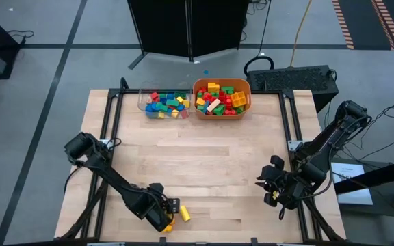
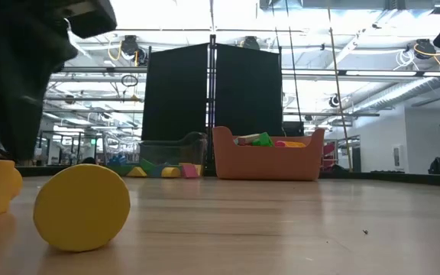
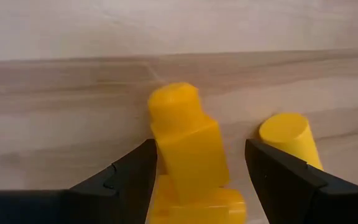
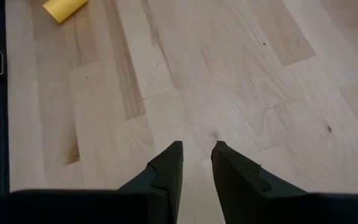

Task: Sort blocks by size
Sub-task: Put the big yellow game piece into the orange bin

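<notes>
two yellow blocks sit loose at the table's 6 o'clock edge, the rest i log as binned. item one: yellow studded block [image 3: 188, 149], lying between the fingers of my left gripper [image 3: 197, 171], whose jaws stand apart on either side of it; i cannot tell whether they touch it. item two: yellow cylinder block [image 3: 289, 138], on its side just beside that gripper, outside the jaws, toward 3 o'clock of it in the high view [image 1: 184, 214]. item three: clear plastic tray [image 1: 142, 104] at 12 o'clock, holding mixed blue, green, red and yellow blocks [image 1: 166, 104]. item four: orange tub [image 1: 198, 112], touching the tray on its 3 o'clock side, heaped with more blocks. item five: my right gripper [image 4: 197, 165], waiting near the 4 o'clock edge of the wooden table [image 1: 204, 157], fingers nearly together with a narrow gap, nothing between them.
</notes>
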`<state>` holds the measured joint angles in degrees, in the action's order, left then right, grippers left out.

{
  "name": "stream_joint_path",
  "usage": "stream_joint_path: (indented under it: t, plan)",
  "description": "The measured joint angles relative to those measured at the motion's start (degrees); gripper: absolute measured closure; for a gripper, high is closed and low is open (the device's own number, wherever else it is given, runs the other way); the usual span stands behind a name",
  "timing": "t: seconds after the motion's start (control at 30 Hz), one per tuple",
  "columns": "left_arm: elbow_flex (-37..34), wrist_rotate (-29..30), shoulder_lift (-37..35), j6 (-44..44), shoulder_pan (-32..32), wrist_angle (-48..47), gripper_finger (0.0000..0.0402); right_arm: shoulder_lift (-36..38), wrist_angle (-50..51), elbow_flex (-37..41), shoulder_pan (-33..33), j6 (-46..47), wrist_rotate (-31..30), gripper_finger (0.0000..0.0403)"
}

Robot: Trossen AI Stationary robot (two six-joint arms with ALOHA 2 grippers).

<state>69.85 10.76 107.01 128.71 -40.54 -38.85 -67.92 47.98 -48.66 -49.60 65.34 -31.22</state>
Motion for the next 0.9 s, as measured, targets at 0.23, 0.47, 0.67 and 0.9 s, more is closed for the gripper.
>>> stream_joint_path:
  t: [0.23, 0.47, 0.67, 0.9]
  plan:
    - [0.01, -0.35, 3.0, -0.03, 0.09, 5.7, 0.0173, 0.0, 0.2, 0.0, 0.0, -0.14, -0.01, 0.0323]
    - [0.15, -0.17, 3.79, -0.57, 0.09, 4.71, 0.0239, 0.0, 0.3, 0.0, 0.0, -0.93, -0.02, 0.0323]
    - [0.23, 0.88, 3.79, -5.74, 2.12, 2.49, 0.0276, -0.02, 0.41, 0.0, 0.02, -1.49, -0.02, 0.0323]
    - [0.0, 1.28, 2.84, -16.04, 7.54, 2.03, 0.0276, 0.0, 0.38, 0.0, 0.0, -1.49, -0.02, 0.0323]
